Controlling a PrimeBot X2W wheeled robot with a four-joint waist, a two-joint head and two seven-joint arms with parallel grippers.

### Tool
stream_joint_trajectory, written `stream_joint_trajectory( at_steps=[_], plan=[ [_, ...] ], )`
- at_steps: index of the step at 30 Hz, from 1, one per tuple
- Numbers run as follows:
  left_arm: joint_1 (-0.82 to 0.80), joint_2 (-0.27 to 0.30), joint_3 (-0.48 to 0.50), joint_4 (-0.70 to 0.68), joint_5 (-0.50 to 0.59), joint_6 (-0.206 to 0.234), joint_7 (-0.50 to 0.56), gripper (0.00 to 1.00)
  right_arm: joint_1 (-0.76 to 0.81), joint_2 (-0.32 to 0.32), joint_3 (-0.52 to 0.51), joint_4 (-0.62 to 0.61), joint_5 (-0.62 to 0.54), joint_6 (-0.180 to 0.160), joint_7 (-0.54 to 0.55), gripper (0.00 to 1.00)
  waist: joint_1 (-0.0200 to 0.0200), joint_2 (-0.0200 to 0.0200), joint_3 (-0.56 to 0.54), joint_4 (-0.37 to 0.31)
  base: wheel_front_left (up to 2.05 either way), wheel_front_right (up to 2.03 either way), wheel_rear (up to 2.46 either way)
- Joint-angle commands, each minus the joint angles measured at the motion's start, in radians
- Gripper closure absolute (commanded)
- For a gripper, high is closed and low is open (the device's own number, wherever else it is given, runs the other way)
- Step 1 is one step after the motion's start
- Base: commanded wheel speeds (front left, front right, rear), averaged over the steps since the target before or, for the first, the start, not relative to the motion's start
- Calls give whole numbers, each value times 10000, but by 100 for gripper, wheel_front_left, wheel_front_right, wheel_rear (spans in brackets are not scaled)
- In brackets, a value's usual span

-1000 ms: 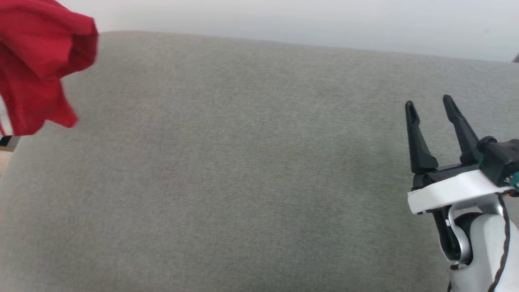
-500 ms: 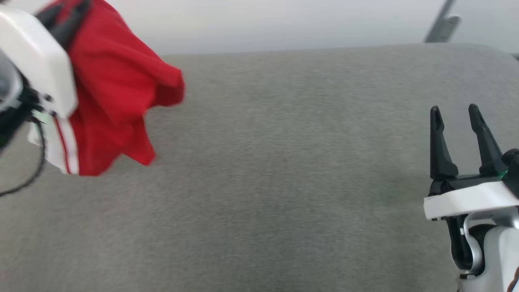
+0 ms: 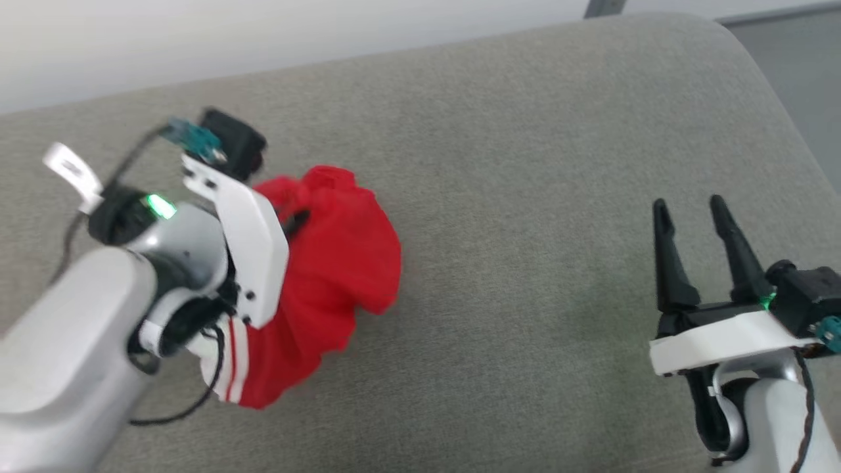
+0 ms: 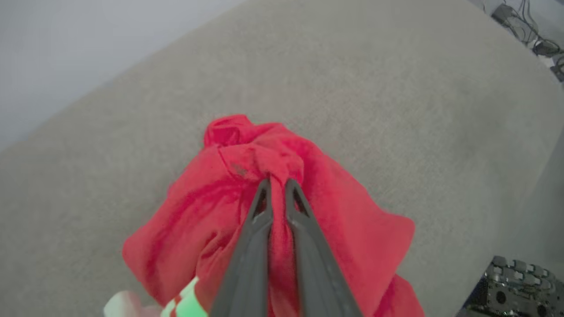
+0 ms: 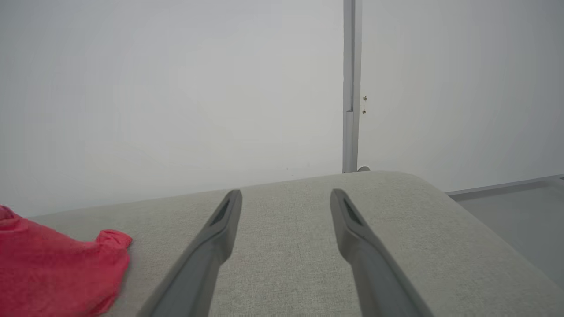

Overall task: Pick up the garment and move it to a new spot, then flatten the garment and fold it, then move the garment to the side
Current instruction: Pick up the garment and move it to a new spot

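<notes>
L hand (image 4: 276,182) pinching bunched red garment (image 3: 341,263) over grey cushion (image 3: 525,131); R hand (image 3: 690,207) empty.

Grey fabric cushion w/ rounded far corner spans most of head view, pale wall (image 5: 176,88) behind it. Garment sits on the robot's left side of the cushion, crumpled into a loose lump, red body uppermost, white sleeve w/ red stripes (image 3: 227,368) poking out at the near edge below the L wrist. Can't tell if the lower folds rest on the cushion or hang just above it. L hand's fingers nearly together, a twist of red cloth caught between the tips. R hand well apart from the garment, on the robot's right, fingers spread wide, nothing between them, tips pointing toward the far edge. Thin grey post (image 5: 349,88) stands against the wall beyond that corner.
</notes>
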Motion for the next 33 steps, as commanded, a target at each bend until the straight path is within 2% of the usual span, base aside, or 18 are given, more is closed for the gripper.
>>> stream_joint_trajectory(
  at_steps=[1,9,17,18,19,27,33],
  plan=[
    [185,-142,-127,365,-37,-135,-47,100,-194,29,141,104,154,-3,-129,0,0,0,235,-256,0,0,0],
    [441,-760,-783,2558,-111,-667,-12,100,-585,28,619,588,376,-3,-401,0,0,0,574,-544,0,0,0],
    [93,-1373,-1139,4408,-130,-1224,-128,100,-945,25,911,1026,458,-3,-531,0,0,0,683,-413,0,0,0],
    [-13,-1426,-1102,4497,-160,-1307,-230,69,-980,25,918,1074,443,-3,-540,0,0,0,653,-362,0,0,0],
    [-101,-1459,-1057,4554,-189,-1371,-339,0,-987,25,918,1122,404,-3,-540,0,0,0,596,-301,0,0,0],
    [-212,-1390,-526,4143,-441,-1694,-1702,0,-746,24,728,1194,81,-3,-373,0,0,0,-49,362,0,0,0],
    [461,-998,-105,3379,-316,-1684,-3117,0,-419,-64,684,1161,-32,-3,-270,0,0,0,-654,882,0,0,0]
  ],
)
